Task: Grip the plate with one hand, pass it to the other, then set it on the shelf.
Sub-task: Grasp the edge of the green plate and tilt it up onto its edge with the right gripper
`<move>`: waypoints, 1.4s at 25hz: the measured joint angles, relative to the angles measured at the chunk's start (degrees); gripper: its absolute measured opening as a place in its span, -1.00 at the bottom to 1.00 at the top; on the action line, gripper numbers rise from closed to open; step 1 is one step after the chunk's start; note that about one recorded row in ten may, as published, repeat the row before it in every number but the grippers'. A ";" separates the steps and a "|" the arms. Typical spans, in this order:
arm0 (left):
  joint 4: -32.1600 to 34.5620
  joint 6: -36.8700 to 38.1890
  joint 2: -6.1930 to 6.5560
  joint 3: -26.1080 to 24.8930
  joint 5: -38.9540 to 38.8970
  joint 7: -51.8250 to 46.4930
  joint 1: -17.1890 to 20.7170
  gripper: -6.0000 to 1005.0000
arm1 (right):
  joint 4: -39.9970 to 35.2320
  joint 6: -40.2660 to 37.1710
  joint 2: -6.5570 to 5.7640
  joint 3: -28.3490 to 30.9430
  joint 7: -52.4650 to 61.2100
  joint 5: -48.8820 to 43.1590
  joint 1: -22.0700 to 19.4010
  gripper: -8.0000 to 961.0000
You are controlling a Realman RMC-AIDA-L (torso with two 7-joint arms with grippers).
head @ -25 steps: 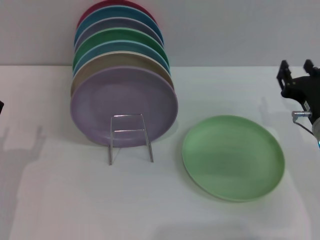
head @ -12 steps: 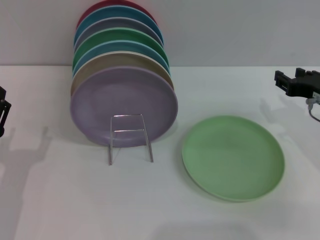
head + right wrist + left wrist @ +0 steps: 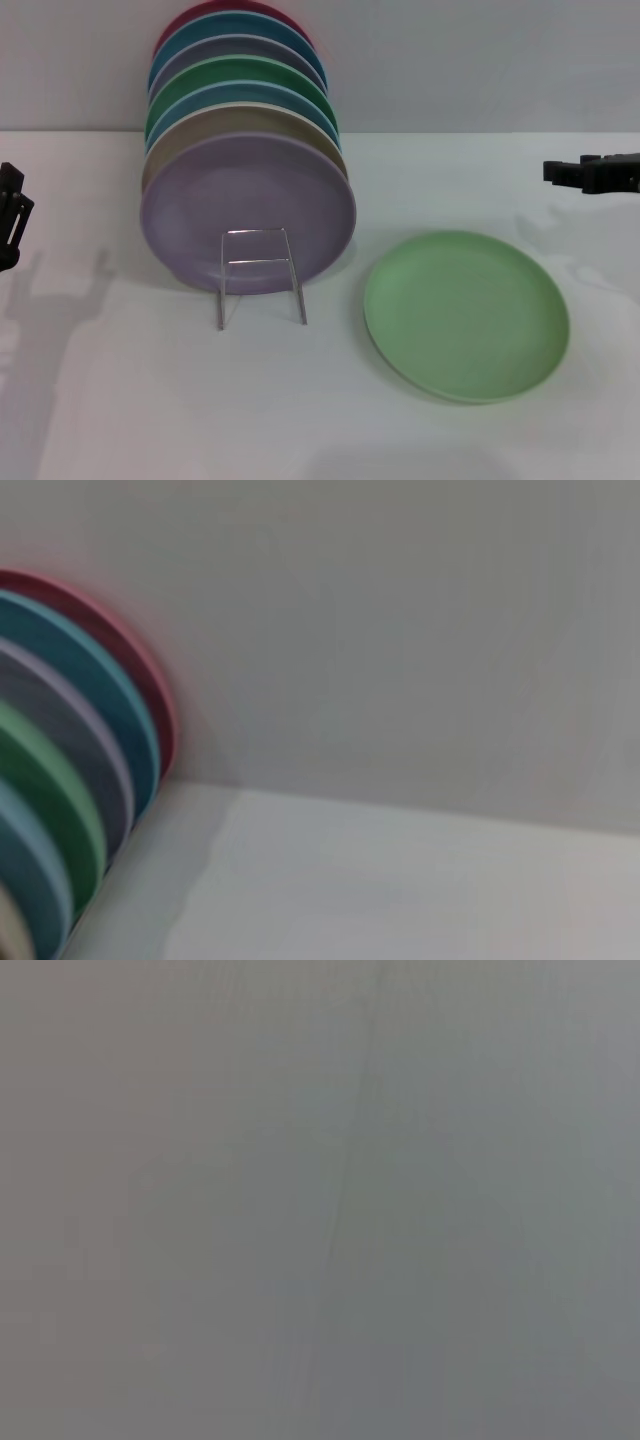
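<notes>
Plate (image 3: 467, 315) flat on the white desk (image 3: 150, 400), untouched; both grippers at the edges of the head view, empty.

Right gripper (image 3: 592, 172) shows at the right edge above the desk, beyond the plate's far right rim and apart from it; cannot tell how its fingers stand. Left gripper (image 3: 10, 215) at the left edge, well apart from everything; finger state cannot be told either. Plate is round, face up, no long axis. Bare desk all round its rim. Shelf (image 3: 260, 275), a wire loop with crossbar, stands upright just left of the plate. Lavender plate (image 3: 248, 212) leans on it, fronting a row of upright plates (image 3: 240, 90). Plain grey wall (image 3: 480, 60) behind. Left wrist view shows only grey.
</notes>
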 joint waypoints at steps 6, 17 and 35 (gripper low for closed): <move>-0.54 0.23 0.03 0.28 0.13 0.00 -0.35 0.66 | -0.95 12.01 -0.16 5.67 2.32 -6.89 5.63 0.10; -0.70 0.37 0.19 0.84 0.17 0.06 -0.67 0.66 | -4.18 19.35 -0.48 5.62 7.33 -13.46 8.92 0.09; 0.03 0.41 0.26 3.06 0.24 0.80 -1.19 0.66 | -7.52 21.51 -0.20 5.55 9.65 -17.62 10.16 0.09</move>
